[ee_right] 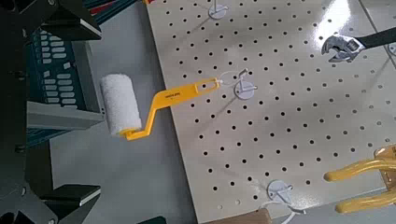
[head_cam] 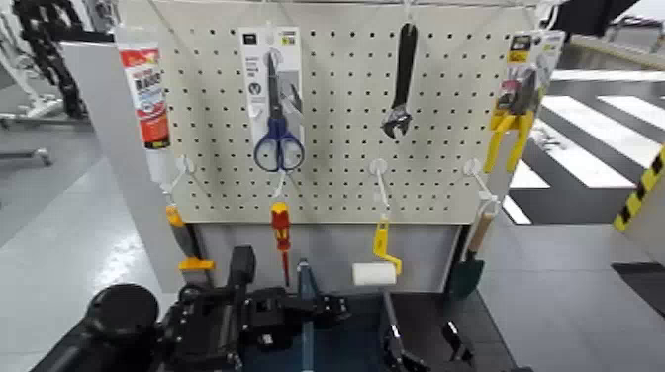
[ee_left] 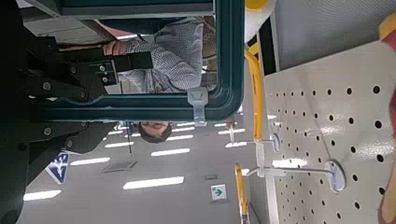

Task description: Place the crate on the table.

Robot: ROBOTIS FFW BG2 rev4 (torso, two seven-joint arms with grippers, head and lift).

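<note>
The dark blue crate (head_cam: 341,348) sits low at the bottom of the head view, its thin blue-grey bar (head_cam: 304,289) standing upright. My left gripper (head_cam: 259,319) is at the crate's left end. In the left wrist view its fingers (ee_left: 82,73) are open around the crate's dark rim (ee_left: 227,65). My right gripper (head_cam: 398,348) is at the crate's right side. In the right wrist view its fingers (ee_right: 54,200) stand wide apart with the crate's slotted blue wall (ee_right: 58,73) between them. The table cannot be made out.
A beige pegboard (head_cam: 336,188) stands close ahead, hung with scissors (head_cam: 276,109), a wrench (head_cam: 401,84), yellow pliers (head_cam: 515,124), a red screwdriver (head_cam: 282,232) and a paint roller (head_cam: 376,269). A person in a checked shirt (ee_left: 177,47) shows beyond the crate rim.
</note>
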